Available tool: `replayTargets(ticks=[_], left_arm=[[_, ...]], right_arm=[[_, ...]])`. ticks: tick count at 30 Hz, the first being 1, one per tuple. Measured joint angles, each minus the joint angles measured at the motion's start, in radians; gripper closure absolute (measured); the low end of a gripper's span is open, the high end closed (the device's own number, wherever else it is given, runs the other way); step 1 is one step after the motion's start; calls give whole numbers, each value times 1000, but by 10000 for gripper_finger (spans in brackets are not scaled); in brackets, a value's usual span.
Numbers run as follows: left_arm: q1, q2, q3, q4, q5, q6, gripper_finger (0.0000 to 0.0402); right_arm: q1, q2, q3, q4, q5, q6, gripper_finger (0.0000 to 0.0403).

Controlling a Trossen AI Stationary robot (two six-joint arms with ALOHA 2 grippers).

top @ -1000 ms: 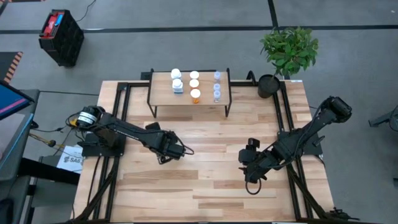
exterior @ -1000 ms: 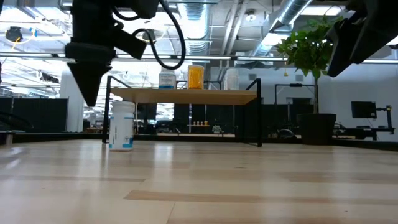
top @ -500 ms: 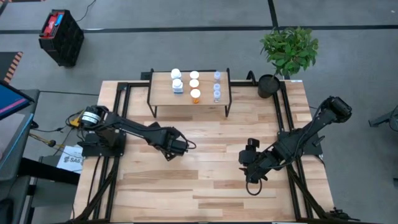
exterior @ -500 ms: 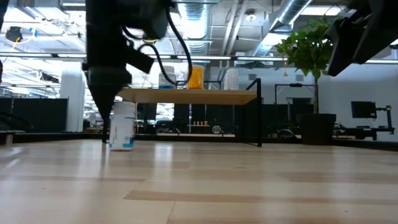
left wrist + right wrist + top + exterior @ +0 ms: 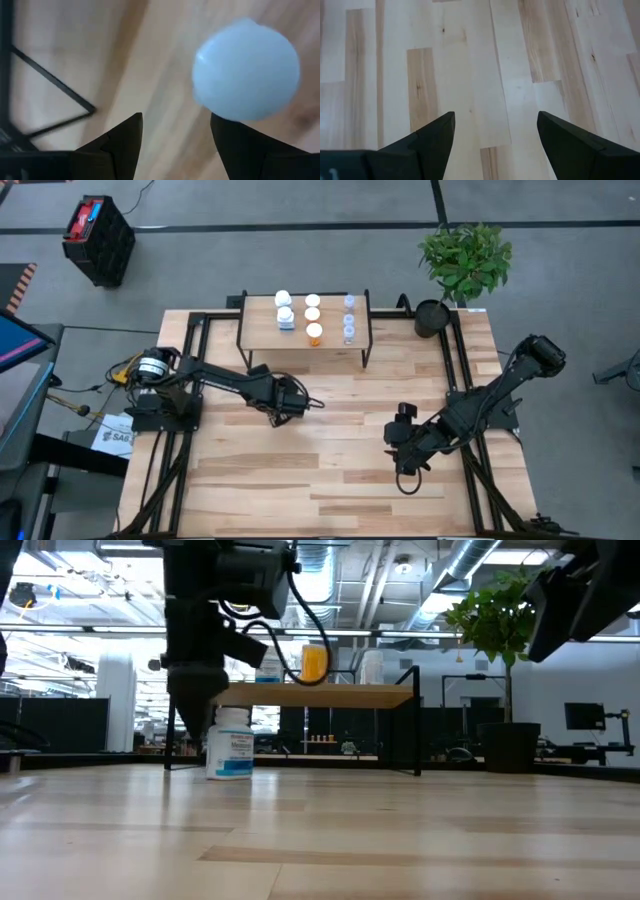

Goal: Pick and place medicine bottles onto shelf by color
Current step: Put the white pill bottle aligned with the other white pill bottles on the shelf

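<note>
**A:** Low view first: my left gripper (image 5: 200, 705) now hangs right over the white bottle (image 5: 230, 743), which stands upright on the table (image 5: 400, 840) in front of the shelf (image 5: 300, 695). A second ago that arm sat well to the side of the bottle; it has slid across and closed the gap.

**B:** Has it got hold of it?

**A:** Not yet, I'd say. In the left wrist view the fingers (image 5: 120, 142) are spread, and the cap (image 5: 246, 70) sits ahead of them, off to one side rather than between them. So I read this as lining up for the grasp. I'd still need to centre over the cap before lowering.

**B:** And in the high view?

**A:** The left arm has reached further toward the table's middle than in the earlier frame; its gripper (image 5: 290, 395) now sits just in front of the shelf (image 5: 262, 315). The bottles (image 5: 313, 315) already on top have not shifted: white, orange and clear in separate columns.

**B:** The right arm?

**A:** Waiting. Its gripper (image 5: 403, 442) hovers over bare table, fingers apart, same place as before.
</note>
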Motion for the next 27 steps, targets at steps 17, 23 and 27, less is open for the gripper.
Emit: replayTargets(ticks=[17,23,27], left_arm=[[-17,-22,121,-19,271,-166,180],[13,-22,125,-15,237,-181,180],[28,-22,125,-16,233,-206,180]], right_arm=[[0,0,-2,-12,0,-8,97],[0,0,-2,-14,0,-9,97],[0,0,-2,-15,0,-12,97]])
